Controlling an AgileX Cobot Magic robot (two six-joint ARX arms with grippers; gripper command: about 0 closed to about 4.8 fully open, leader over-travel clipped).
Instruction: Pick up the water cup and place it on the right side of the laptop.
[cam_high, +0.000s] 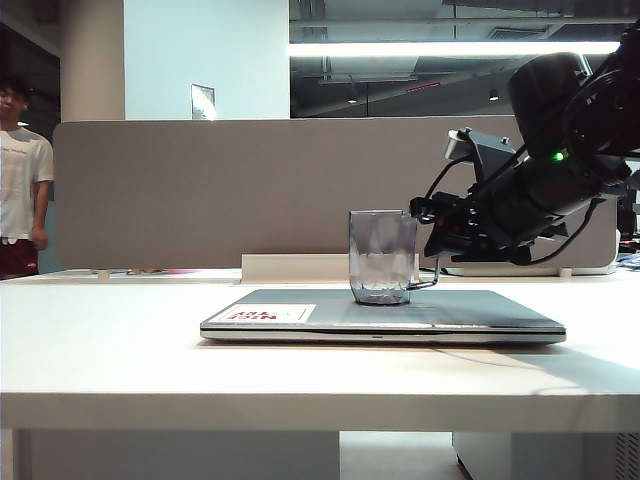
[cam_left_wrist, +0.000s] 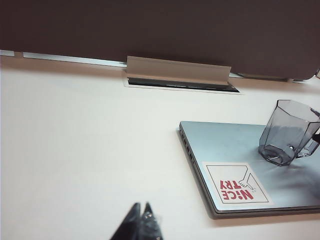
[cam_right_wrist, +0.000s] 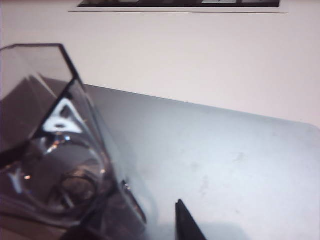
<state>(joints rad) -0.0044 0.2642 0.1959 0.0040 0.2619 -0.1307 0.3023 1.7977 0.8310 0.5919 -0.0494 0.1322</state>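
Note:
The water cup (cam_high: 381, 258) (cam_left_wrist: 287, 132), a see-through grey-blue faceted mug, stands upright on the closed lid of the silver laptop (cam_high: 480, 315) (cam_left_wrist: 225, 145). Its thin handle (cam_high: 436, 272) points right. My right gripper (cam_high: 420, 215) reaches in from the right, level with the cup's upper half. In the right wrist view the cup (cam_right_wrist: 50, 150) fills one side, and the right gripper (cam_right_wrist: 145, 225) is partly open with the handle between its fingers. One fingertip (cam_right_wrist: 182, 220) stands clear of the handle over the laptop lid (cam_right_wrist: 225, 150). My left gripper (cam_left_wrist: 141, 220) hangs shut above bare table, away from the laptop.
A white sticker with red print (cam_high: 270, 313) (cam_left_wrist: 236, 183) lies on the lid's near left corner. A raised cable flap (cam_high: 295, 267) (cam_left_wrist: 177, 70) and a grey partition (cam_high: 250, 190) stand behind the laptop. A person (cam_high: 20, 180) stands at the far left.

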